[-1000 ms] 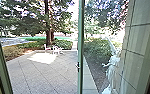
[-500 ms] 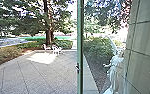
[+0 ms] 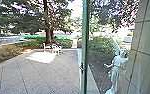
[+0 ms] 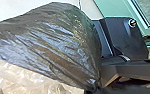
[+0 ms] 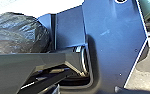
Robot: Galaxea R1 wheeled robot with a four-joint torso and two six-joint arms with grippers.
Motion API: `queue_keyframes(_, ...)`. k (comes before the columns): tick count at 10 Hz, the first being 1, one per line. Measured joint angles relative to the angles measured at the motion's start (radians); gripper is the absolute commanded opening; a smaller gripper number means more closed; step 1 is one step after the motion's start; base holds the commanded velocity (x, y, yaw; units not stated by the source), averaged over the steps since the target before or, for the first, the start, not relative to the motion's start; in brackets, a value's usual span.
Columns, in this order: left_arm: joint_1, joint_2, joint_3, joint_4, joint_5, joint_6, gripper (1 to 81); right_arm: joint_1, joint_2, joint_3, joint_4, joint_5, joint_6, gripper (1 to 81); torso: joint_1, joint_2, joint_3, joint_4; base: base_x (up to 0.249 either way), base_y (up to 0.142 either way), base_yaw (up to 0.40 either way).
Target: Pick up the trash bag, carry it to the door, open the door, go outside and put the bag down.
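Note:
The dark, shiny trash bag (image 4: 56, 42) looms large in the left wrist view, its plastic gathered to a tight neck where my left gripper (image 4: 93, 89) is shut on it. The bag (image 5: 18, 33) also appears in the right wrist view, behind an arm of the robot. In the head view, the green-framed glass door (image 3: 85, 45) stands open, its edge upright near the centre and a small latch (image 3: 81, 67) on that edge. Paving outside shows left of the edge.
A white winged statue (image 3: 117, 70) stands beside the stone wall (image 3: 147, 45) on the right, seen through glass. The paved yard (image 3: 41, 75) stretches ahead to white chairs (image 3: 56, 48), hedges and a large tree (image 3: 48, 32).
The head view has shifted as the robot moved; the doorway's side frames have left the picture, and more of the yard and hedge shows at the left.

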Motion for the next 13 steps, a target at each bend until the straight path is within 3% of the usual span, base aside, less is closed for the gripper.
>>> queue_keyframes(13, -0.014, 0.002, 0.002, 0.0, -0.004, 0.0, 1.0, 0.016, -0.001, -0.001, 0.0, 0.008, 0.0, 81.1, 0.0, 0.0, 0.0, 0.0, 0.112, 0.0, 0.0)
